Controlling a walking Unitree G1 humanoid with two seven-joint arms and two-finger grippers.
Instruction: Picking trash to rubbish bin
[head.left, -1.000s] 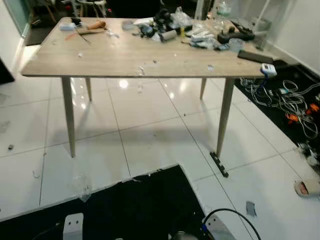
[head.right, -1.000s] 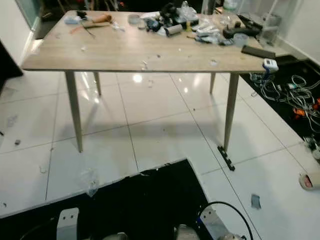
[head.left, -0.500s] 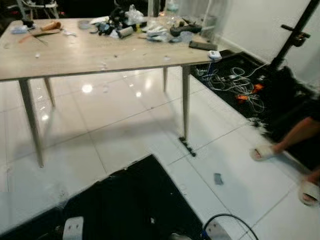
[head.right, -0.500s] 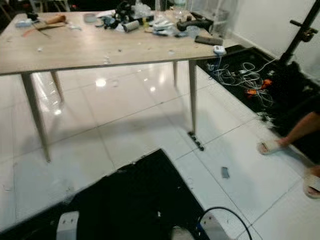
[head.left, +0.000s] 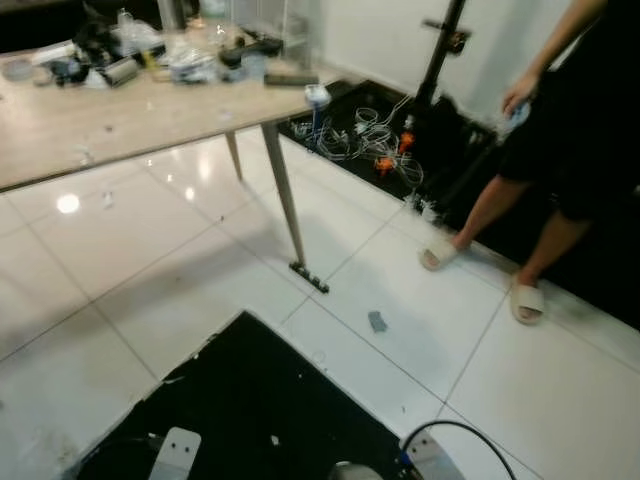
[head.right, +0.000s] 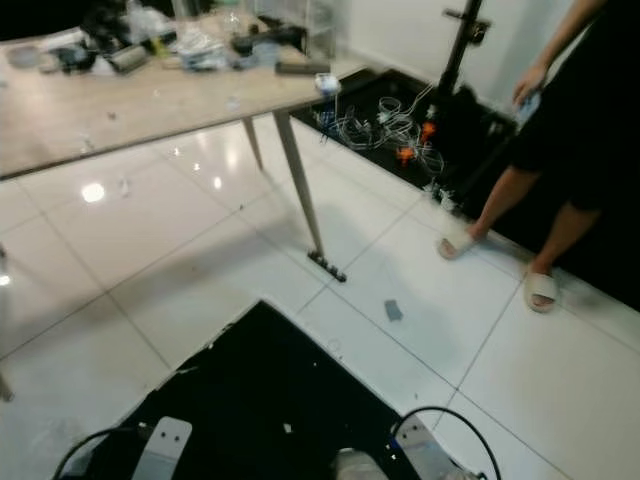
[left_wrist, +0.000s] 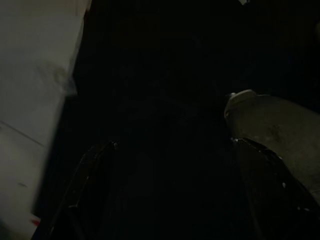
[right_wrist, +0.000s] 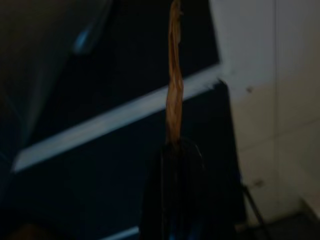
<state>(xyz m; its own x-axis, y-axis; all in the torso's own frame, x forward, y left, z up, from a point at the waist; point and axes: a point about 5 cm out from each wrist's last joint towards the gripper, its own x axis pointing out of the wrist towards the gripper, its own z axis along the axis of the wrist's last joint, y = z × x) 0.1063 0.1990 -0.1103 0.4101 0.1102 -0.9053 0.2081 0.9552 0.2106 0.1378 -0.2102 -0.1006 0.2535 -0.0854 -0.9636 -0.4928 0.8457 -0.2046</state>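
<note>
In the right wrist view, a thin brown scrap (right_wrist: 174, 75) is clamped in the right gripper (right_wrist: 175, 150); left gripper (left_wrist: 170, 185) is spread, idle. Pickup judged done; bin drop-off remains.

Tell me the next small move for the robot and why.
Probably keep turning to look for the bin. The right gripper is shut on a thin brown strip, so trash is in hand, but I can make out no bin yet, just a cluttered table, a grey scrap on the tiles and a person standing to the right.
</note>
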